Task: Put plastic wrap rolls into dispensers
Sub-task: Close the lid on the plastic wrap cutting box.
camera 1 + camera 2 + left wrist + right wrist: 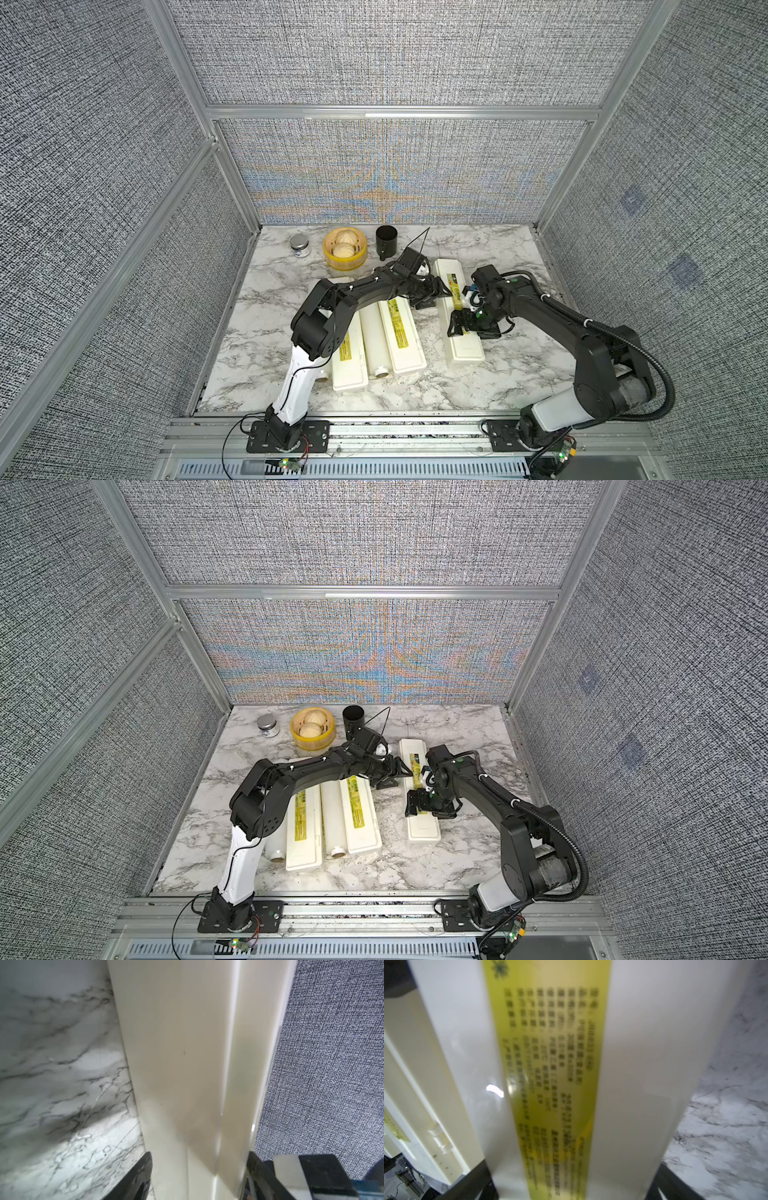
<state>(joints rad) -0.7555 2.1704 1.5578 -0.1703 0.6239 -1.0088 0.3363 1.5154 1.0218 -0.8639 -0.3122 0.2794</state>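
Right pincer [457, 325]: spread wide astride the right dispenser [465, 353], a finger each side of its labelled lid [643, 1053]; whether the pads press, cannot tell
Left pincer [437, 297]: fairly wide, flanking the same box's left long edge, farther back; biting or only touching, cannot tell
Lid: blurred in the right wrist view; shut or cracked open, cannot tell
Risk, slip: smooth plastic on a wide span; a shallow hold could let the lid pop free and snap down
Risk, drag: two pincers on one light box; uneven pull could skid or twist it on the desk [519, 374]
Risk, clash: the pincers work near each other; crossing paths could knock fingers together
Plastic wrap rolls: two seen on the desk left of centre; middle roll [376, 345] between the left dispenser [349, 361] and middle dispenser [401, 336], just beside both; left roll [275, 848] half hidden under the left arm [332, 307]; third not visible, perhaps inside the right box
Risk, rolls: round and loose; a shoved box or sweeping elbow could send one toward the near edge
Far left: steamer basket [345, 259], black cup [386, 241], small jar [299, 245]; the left wrist is near the cup, a swing could tip it
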